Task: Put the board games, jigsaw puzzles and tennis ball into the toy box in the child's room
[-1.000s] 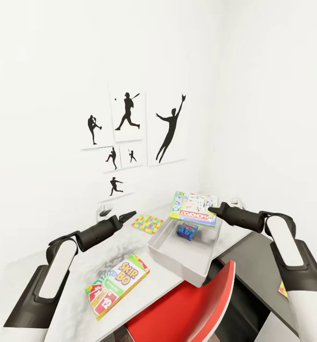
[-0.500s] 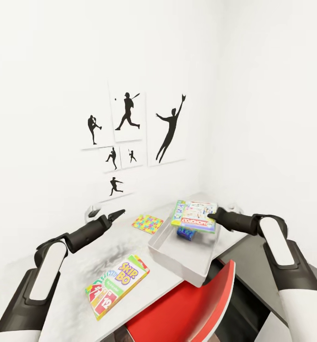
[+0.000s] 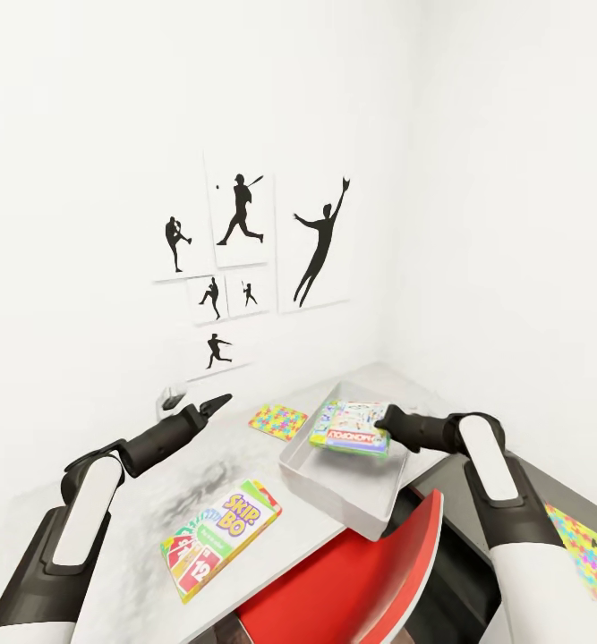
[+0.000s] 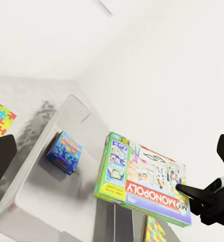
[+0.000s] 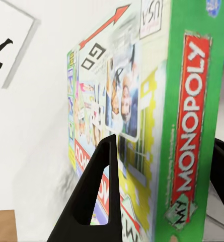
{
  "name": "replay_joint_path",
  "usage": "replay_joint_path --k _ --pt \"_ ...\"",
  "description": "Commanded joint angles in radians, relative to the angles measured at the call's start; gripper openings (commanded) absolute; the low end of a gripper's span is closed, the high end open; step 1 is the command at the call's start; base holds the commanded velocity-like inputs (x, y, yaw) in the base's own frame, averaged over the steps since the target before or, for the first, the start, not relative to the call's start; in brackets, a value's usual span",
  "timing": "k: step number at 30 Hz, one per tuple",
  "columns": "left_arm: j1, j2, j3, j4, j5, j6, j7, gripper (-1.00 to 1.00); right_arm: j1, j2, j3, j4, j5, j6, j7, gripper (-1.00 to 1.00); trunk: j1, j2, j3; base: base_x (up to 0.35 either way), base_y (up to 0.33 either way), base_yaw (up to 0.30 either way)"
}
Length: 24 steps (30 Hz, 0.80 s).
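Right gripper (image 3: 386, 420) pinches the Monopoly box (image 3: 350, 427) by one edge: flat, green-edged, white printed face, red title strip. It is held roughly level above the grey toy box (image 3: 334, 487); the small blue game (image 4: 64, 152) lies inside. Left gripper (image 3: 219, 402) hovers over the table (image 3: 146, 510), fingers wide apart. Skip-Bo (image 3: 220, 536) and one jigsaw (image 3: 278, 420) lie on the table.
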Motion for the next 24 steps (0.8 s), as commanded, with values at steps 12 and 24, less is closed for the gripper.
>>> replay_joint_path --k 12,24 --pt "-0.001 -0.001 0.001 0.001 -0.002 0.007 -0.002 1.00 0.000 0.038 -0.005 0.017 -0.011 0.002 -0.040 -1.00 0.000 -0.001 0.000 0.000 0.000 0.000" --pt "-0.002 -0.002 -0.002 0.003 -0.002 0.007 -0.001 1.00 -0.003 0.048 -0.085 0.076 -0.011 0.002 -0.041 -1.00 0.000 -0.001 -0.010 0.000 0.000 0.000"
